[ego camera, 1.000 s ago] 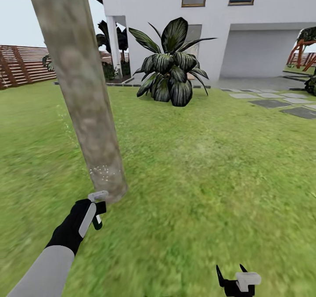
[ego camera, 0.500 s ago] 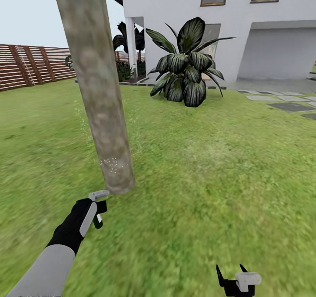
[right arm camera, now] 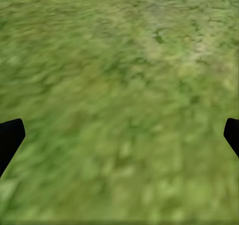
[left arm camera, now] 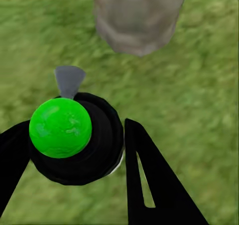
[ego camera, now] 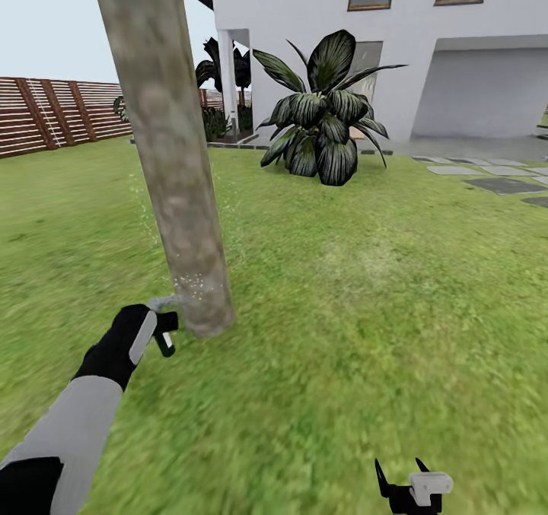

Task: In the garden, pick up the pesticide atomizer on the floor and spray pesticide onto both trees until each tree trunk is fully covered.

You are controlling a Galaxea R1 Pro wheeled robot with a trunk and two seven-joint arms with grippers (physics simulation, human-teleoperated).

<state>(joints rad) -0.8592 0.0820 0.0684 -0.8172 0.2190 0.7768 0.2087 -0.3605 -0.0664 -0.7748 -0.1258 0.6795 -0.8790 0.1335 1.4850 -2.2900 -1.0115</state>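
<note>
The left gripper was clamped around the atomizer – a round black body with a glossy green ball showing on it in the wrist view and a flat grey nozzle poking out toward the trunk. In the head view the atomizer sat right beside the base of the trunk, the nozzle about touching the bark. Trunk was a thick, straight column, mottled grey-beige and rough-looking, with a patch of fine white specks low down. Grass all around was blurry green and a bit patchy. The right gripper hung low over the lawn, its black pointed fingers spread wide with nothing between them – just turf. Behind: a spiky broad-leaved plant, smooth white house, slatted red-brown fence, flat grey stepping stones
</note>
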